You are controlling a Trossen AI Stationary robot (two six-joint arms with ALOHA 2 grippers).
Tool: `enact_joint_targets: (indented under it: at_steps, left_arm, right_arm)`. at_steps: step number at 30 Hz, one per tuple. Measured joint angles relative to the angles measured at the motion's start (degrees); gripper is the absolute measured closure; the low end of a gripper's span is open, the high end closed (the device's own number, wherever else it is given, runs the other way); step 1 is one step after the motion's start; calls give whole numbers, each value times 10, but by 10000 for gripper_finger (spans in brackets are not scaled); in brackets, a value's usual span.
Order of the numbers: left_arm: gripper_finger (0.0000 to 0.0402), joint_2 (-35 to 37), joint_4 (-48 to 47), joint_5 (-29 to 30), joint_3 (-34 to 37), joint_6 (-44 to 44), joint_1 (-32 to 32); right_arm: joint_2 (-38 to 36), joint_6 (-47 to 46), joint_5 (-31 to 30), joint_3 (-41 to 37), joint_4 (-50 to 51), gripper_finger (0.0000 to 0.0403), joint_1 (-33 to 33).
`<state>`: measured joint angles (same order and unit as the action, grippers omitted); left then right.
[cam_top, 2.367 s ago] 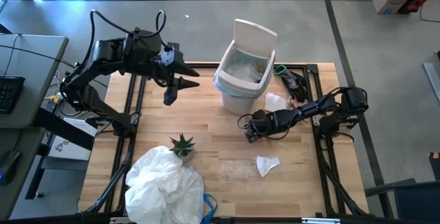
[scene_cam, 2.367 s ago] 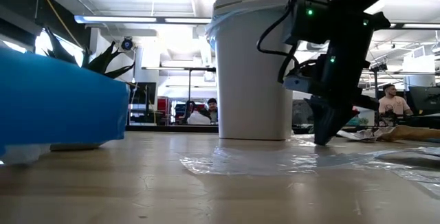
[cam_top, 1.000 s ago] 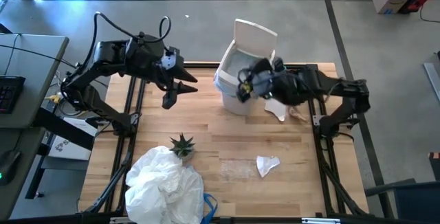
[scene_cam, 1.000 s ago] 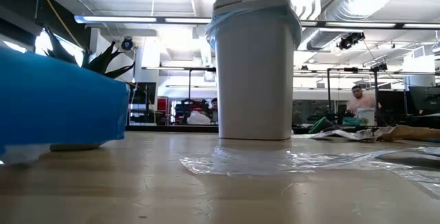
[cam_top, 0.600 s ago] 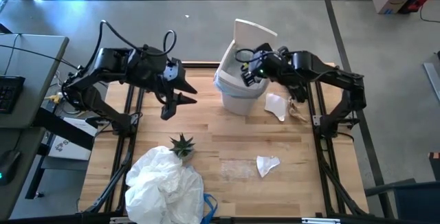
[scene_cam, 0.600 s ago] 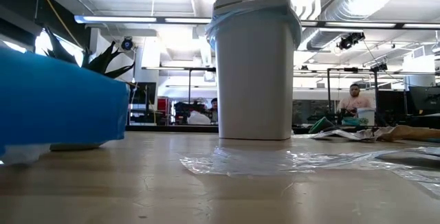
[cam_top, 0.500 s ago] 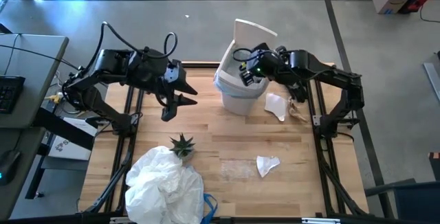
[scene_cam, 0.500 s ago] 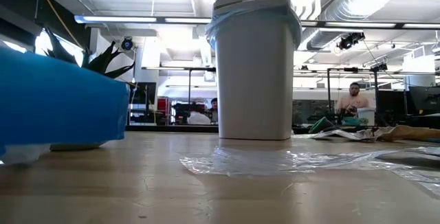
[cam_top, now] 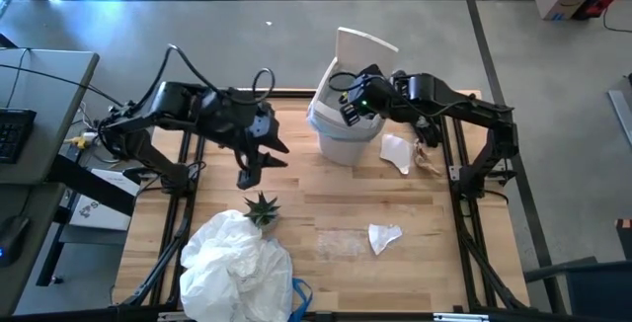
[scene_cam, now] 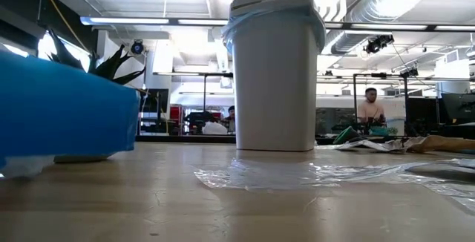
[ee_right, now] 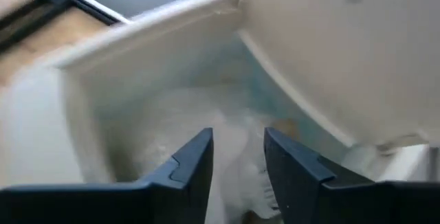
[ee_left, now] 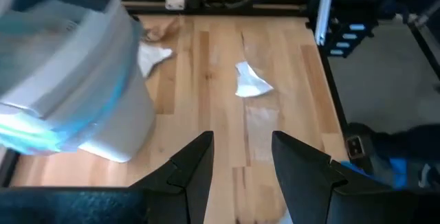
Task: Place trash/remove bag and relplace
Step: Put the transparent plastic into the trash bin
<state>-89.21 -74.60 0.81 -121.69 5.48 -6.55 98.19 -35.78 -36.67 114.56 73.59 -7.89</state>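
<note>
The white bin (cam_top: 341,129) stands at the far middle of the table with its lid (cam_top: 367,50) tipped up and the light-blue bag (scene_cam: 274,15) lining it and folded over its rim. My right gripper (cam_top: 348,105) hangs open over the bin's mouth, slanting down into it, with nothing between its fingers (ee_right: 237,138). Pale crumpled trash (ee_right: 254,176) lies inside. On the table lie white paper scraps (cam_top: 384,235) (cam_top: 397,150), brown paper (cam_top: 427,159) and a clear wrapper (cam_top: 341,243). My left gripper (cam_top: 252,169) hovers open and bare left of the bin.
A small green potted plant (cam_top: 262,206) stands near the table's middle left. A big crumpled white bag (cam_top: 237,268) with a blue piece lies at the near left corner. Bare wood shows between the bin and the scraps. People stand in the room beyond the table.
My right gripper has swung from the bin's near side toward the far edge and now hangs over the bin's mouth, tipped less steeply down. My left gripper has moved toward the table's near edge and a little down. The bin and the scraps on the table have stayed put.
</note>
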Motion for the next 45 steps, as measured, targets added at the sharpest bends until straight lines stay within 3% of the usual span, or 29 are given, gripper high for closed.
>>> enact_joint_targets:
  at_steps: [6, 13, 17, 22, 25, 30, 36, 41, 45]
  left_arm:
    - [268, -31, -42, -7, 0, -9, -17]
    - [268, -71, -69, -7, 14, -31, -38]
    - [268, -81, 5, -36, 82, -53, -39]
    - [268, -86, 132, -169, 187, -43, -8]
    - [268, -85, 183, -198, 231, -27, 6]
    - [268, -84, 265, -247, 297, -30, 10]
    - [268, -128, 325, -228, 382, -45, -7]
    - [268, -184, 345, -217, 404, -74, -33]
    - [268, -233, 360, -130, 405, -128, -62]
  right_arm:
    - [-4, -2, 27, 34, -36, 284, 68]
    - [-5, -35, -49, 111, -3, 284, 201]
    - [-5, -89, -87, 140, 52, 284, 276]
    - [-5, -214, -109, 140, 132, 284, 358]
    - [-4, -298, -109, 140, 167, 284, 400]
    - [-3, -353, -116, 139, 164, 284, 458]
    - [8, -382, -117, 139, 164, 284, 486]
    - [24, -375, -101, 139, 164, 284, 488]
    - [32, -361, -98, 139, 164, 284, 485]
